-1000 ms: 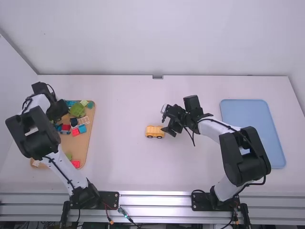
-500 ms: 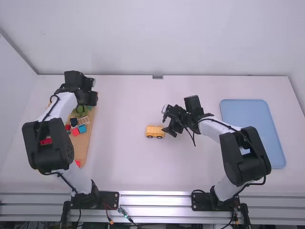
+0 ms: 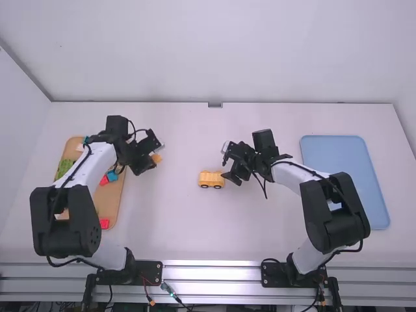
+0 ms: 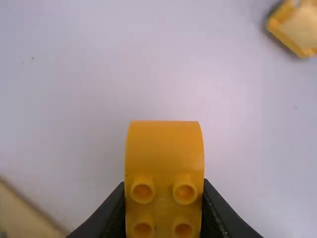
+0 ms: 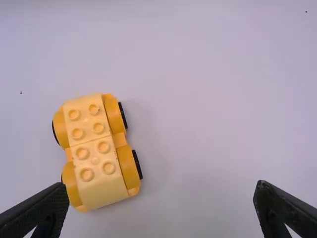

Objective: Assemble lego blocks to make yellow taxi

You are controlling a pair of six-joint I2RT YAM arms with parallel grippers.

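Observation:
My left gripper (image 3: 155, 152), just right of the wooden board, holds a yellow curved brick (image 3: 156, 158). In the left wrist view the left gripper (image 4: 163, 210) is shut on that curved brick (image 4: 164, 158), its studs facing the camera. The yellow car (image 3: 211, 179) stands on its black wheels near the table's middle; its corner (image 4: 299, 29) also shows in the left wrist view. Beside the car's right end is my right gripper (image 3: 229, 170). In the right wrist view the right gripper (image 5: 161, 206) is open and empty, with the studded car (image 5: 96, 148) beyond its fingers.
The wooden board (image 3: 112, 201) at the left carries several loose bricks, among them a red one (image 3: 104, 223) and a green one (image 3: 65, 168). A blue tray (image 3: 344, 182) lies at the far right.
From over the board, my left gripper has moved right toward the table's middle, bringing the yellow curved brick with it. The right arm and the car have stayed put.

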